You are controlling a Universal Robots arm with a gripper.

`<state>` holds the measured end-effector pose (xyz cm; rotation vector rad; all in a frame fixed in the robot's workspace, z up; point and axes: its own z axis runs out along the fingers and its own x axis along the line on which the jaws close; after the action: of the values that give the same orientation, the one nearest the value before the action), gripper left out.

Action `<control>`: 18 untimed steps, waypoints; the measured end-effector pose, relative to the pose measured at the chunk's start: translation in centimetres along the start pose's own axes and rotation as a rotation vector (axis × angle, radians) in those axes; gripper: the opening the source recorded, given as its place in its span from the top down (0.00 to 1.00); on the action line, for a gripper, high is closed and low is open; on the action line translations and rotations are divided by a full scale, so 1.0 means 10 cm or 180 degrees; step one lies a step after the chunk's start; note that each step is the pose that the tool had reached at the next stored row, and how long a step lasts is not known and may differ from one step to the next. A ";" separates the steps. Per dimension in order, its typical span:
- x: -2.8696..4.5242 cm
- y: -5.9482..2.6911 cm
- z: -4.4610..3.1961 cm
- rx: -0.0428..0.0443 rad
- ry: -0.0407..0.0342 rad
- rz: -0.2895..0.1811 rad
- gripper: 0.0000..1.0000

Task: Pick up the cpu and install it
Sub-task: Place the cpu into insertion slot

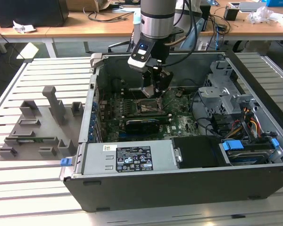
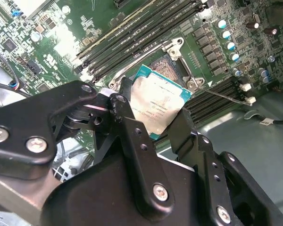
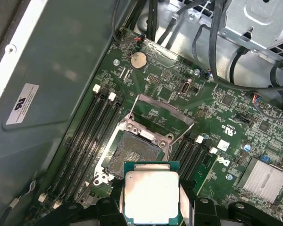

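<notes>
- Plainly, the claw point(image 2: 155, 115) is closed on the cpu point(image 2: 158, 106). Two black fingers point(image 2: 127, 122) press on opposite edges of the chip, and its silver-grey top faces the camera in both wrist views.
- In the first wrist view the cpu point(image 3: 151, 195) sits between the finger ends of the claw point(image 3: 151, 209). One edge of the chip is cut off by the picture's border, and most of each finger is out of frame.
- The chip hangs over the open socket point(image 3: 132, 153) and covers the socket edge nearest the claw. The wrist views do not show how much gap lies between chip and socket.
- The socket's metal frame point(image 3: 162, 113) stands tipped up on the side away from the claw, leaving the contact field bare.
- In the second wrist view the socket point(image 2: 167, 66) is partly hidden behind the chip. The claw's dark body blocks much of the motherboard point(image 2: 52, 42).
- In the exterior view the claw point(image 1: 156, 90) reaches down inside the computer case point(image 1: 179, 188), just above the socket point(image 1: 148, 107). The chip is too small and shaded there to make out.
- The arm's upper part is cut off at that picture's top.
- A grey fixture tray point(image 1: 37, 127) with upright posts lies on the slatted tabletop point(image 1: 42, 70). It is on the exterior view's left, just beside the case.
</notes>
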<state>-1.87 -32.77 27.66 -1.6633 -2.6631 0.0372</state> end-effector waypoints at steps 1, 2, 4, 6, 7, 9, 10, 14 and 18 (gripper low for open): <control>0.000 0.000 0.000 0.0000 0.0000 0.0023 0.45; 0.000 0.000 0.000 0.0001 0.0001 0.0048 0.45; 0.000 0.000 0.000 0.0001 0.0002 0.0084 0.45; 0.000 0.000 0.000 0.0002 0.0003 0.0121 0.45; 0.000 0.000 0.000 0.0002 0.0003 0.0140 0.45; 0.000 0.000 0.000 0.0002 0.0004 0.0171 0.45; 0.000 0.000 0.000 0.0003 0.0004 0.0200 0.45; 0.000 0.000 0.001 0.0004 0.0007 0.0316 0.45; 0.000 0.000 0.001 0.0005 0.0009 0.0414 0.45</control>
<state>-1.87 -32.77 27.65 -1.8321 -2.5480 0.0370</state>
